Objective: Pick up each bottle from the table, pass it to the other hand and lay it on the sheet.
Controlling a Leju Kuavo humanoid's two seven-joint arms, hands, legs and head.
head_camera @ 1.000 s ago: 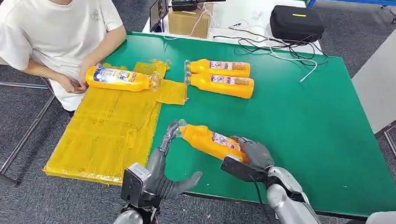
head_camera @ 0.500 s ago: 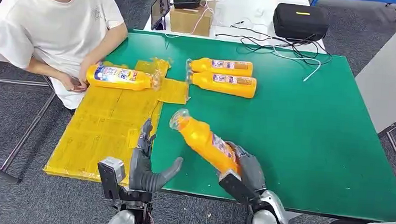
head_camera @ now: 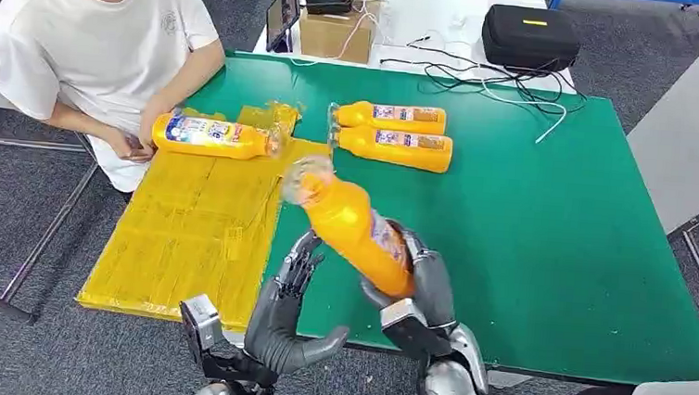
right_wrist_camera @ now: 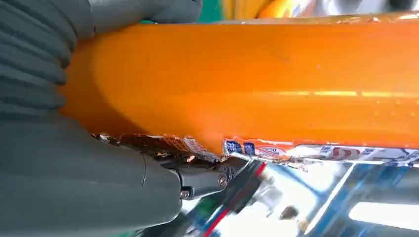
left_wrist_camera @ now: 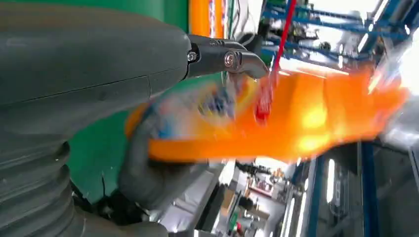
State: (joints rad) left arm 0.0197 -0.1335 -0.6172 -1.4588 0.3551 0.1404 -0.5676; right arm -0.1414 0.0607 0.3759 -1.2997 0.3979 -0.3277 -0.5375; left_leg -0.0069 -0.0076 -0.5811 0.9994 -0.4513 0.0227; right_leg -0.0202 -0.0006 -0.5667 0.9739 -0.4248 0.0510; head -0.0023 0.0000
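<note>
1. Orange bottle [head_camera: 354, 233], mid-frame, tilted above the counter [head_camera: 556, 249], gripped at its base by the right robot hand [head_camera: 419, 281].
2. Left robot hand [head_camera: 286, 319] waits beside it, fingers spread, holding nothing.
3. Risk: an early release could drop the bottle.

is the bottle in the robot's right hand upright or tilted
Tilted: the bottle held by the right hand slants, its cap up toward the yellow sheet.

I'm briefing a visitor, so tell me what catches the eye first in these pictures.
First, the orange bottle held up by the right hand above the green table's near edge, cap tilted away, with the left hand open beside it. Then the yellow sheet on the table's left side, where a person's hand touches another bottle.
</note>
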